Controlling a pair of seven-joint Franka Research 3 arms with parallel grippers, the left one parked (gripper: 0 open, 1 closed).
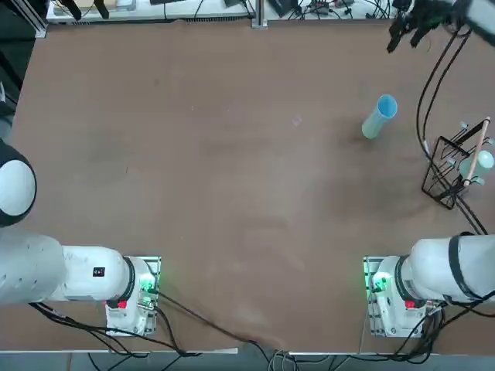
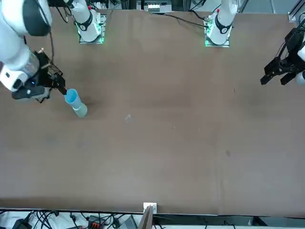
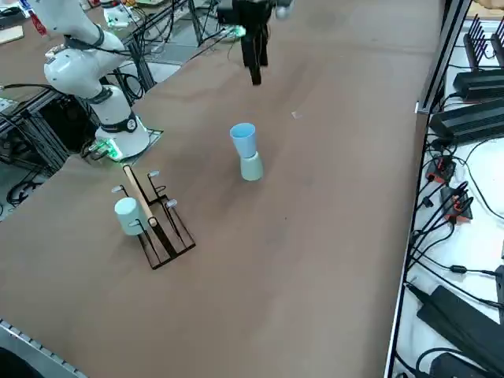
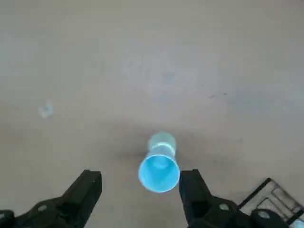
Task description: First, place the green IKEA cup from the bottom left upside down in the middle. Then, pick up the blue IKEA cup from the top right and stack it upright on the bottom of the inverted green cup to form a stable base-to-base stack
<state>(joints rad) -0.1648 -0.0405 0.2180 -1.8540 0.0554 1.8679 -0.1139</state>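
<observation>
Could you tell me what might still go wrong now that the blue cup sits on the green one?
The blue IKEA cup stands on the narrow base of the inverted green IKEA cup, so a small nudge could topple it. The open right end effector hangs directly above and could clip the rim. A rack stands nearby.

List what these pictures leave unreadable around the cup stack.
- Green IKEA cup: wrist view, mostly hidden beneath the blue IKEA cup.
- Wire rack: wrist view, cut off by the picture's edge.
- Right pincer, open above the stack: wrist view, finger bases cut off by the edge.
- Pale speck: top view, too small to identify.
</observation>
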